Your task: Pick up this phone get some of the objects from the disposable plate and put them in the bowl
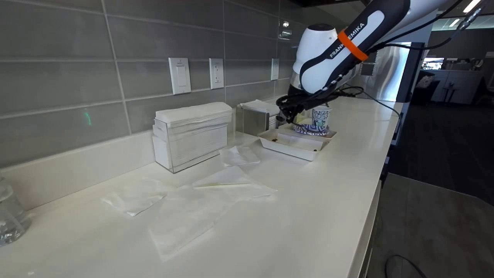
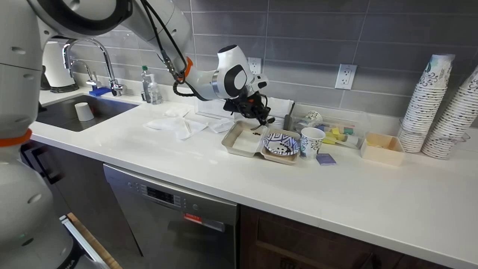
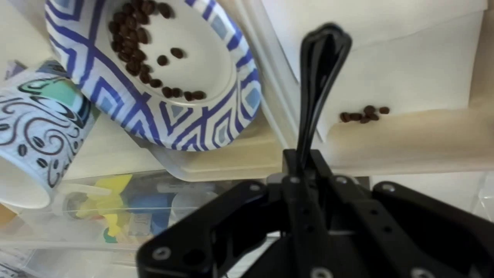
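One dark spoon (image 3: 322,60), right of top center in the wrist view, handle clamped in the gripper (image 3: 303,156). Coffee beans (image 3: 369,110): small cluster right of it in the clamshell tray (image 3: 424,146), more in the blue-patterned bowl (image 3: 204,61), upper left. Printed paper cup (image 2: 310,142) upright, just right of the bowl in an exterior view.

White counter (image 1: 308,216) bearing napkins (image 1: 193,208), tray (image 1: 287,150)

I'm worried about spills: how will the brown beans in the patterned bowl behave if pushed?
The brown beans would probably roll or scatter, being small, rounded and loose. Those lying apart may shift most easily. The sloping rim of the patterned bowl might stop some.
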Tool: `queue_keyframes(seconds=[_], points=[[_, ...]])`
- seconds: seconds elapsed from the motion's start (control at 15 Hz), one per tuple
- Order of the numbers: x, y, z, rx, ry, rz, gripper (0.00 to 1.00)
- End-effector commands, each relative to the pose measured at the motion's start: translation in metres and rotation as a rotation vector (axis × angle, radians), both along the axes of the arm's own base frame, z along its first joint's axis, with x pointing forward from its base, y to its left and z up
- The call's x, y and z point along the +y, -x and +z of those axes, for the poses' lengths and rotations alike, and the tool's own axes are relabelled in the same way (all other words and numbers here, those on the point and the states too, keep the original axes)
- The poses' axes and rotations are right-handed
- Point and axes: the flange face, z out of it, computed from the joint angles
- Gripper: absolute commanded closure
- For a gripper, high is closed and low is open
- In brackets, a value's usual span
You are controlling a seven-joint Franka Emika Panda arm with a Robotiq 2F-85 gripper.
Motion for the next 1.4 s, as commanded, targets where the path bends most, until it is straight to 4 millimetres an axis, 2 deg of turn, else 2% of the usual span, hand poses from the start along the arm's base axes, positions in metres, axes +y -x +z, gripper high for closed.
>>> queue_keyframes(seconds=[0.0, 0.33, 0.67, 1.33], points=[[-0.014, 0.011, 0.013, 0.097, 0.045, -0.080, 0.98], [-0.031, 0.020, 0.024, 0.247, 0.058, -0.151, 0.98], [-0.044, 0.016, 0.019, 0.301, 0.115, -0.221, 0.98], [-0.030, 0.015, -0.009, 0.336, 0.471, -0.119, 0.98]])
